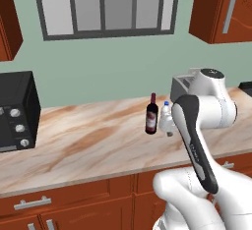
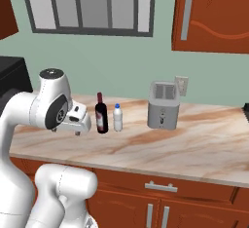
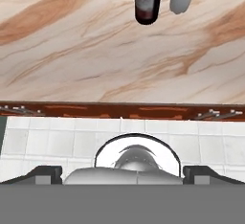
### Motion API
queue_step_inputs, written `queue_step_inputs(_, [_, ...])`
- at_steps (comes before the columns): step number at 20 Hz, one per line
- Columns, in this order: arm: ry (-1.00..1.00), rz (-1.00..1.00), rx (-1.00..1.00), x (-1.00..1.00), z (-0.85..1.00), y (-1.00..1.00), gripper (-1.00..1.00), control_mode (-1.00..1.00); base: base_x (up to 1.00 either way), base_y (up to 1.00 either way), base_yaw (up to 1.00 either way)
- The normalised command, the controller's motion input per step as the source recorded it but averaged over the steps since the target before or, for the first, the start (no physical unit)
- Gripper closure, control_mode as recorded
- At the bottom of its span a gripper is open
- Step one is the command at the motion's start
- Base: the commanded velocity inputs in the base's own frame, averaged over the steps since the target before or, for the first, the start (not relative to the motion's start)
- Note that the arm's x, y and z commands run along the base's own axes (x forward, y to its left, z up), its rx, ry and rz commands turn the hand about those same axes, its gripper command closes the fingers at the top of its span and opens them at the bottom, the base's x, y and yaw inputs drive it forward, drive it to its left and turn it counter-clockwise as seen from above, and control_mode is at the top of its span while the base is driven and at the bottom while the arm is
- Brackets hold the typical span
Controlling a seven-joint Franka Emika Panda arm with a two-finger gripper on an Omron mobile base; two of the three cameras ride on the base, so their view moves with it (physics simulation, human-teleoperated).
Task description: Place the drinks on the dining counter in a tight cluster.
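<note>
Two bottles stand upright at centre frame in both base views: dark wine bottle (image 1: 152, 115) with maroon label, and small white bottle (image 1: 167, 119) just beside it, right of it in frame. Both rest on the marbled counter (image 1: 83, 145), with the black oven (image 1: 17, 112) at its left end in the left base view. Silver toaster (image 2: 164, 104) sits near the bottles, right of centre in the right base view. Gripper (image 3: 122, 172): fingertips (image 3: 47, 172) at the bottom corners of the hand view, jaws spread wide, holding nothing. Hand view: both bottles at the top edge, well apart from the fingertips.
</note>
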Motion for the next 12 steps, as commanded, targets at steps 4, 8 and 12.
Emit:
queue_step_inputs(4, [-0.16, 0.26, 0.0, -0.19, 0.0, -0.09, -1.0, -1.0, 0.0, 0.0, 0.0])
queue_step_inputs(8, [-0.23, 0.36, 0.0, -0.26, 0.0, -0.1, -1.0, -1.0, 0.0, 0.0, 0.0])
queue_step_inputs(12, [-0.29, 0.41, 0.0, -0.25, 0.0, -0.17, -1.0, -1.0, 0.0, 0.0, 0.0])
